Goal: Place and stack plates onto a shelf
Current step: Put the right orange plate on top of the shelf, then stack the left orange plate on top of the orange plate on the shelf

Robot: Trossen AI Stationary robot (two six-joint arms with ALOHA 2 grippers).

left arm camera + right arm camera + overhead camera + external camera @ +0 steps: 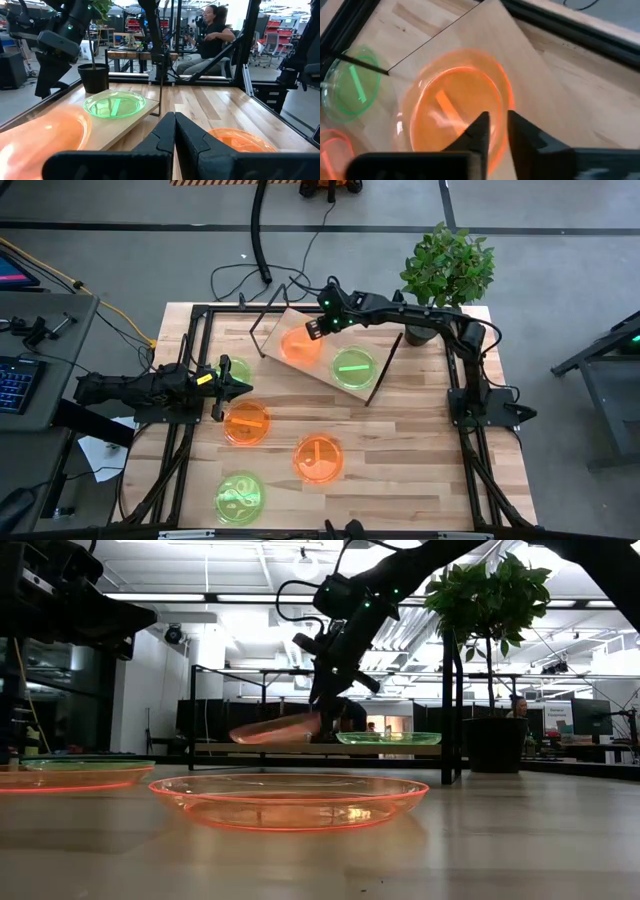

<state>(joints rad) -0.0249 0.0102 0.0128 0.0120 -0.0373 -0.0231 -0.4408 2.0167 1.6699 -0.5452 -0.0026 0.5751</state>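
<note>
- My right end effector pinches the rim of an orange plate, tilted over the shelf at 12 o'clock on the bench; a green plate lies on the shelf beside it
- My left end effector, fingers pressed together, waits at 9 o'clock

The shelf holds one plate, its upper-left end bare. A potted plant crowds the worktop's upper right; lower right lies open.

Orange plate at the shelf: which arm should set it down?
The right. Its gripper already pinches the rim of the translucent orange plastic plate, tilted over the light wooden shelf beside a green plate. The left gripper waits shut off the shelf.
</note>
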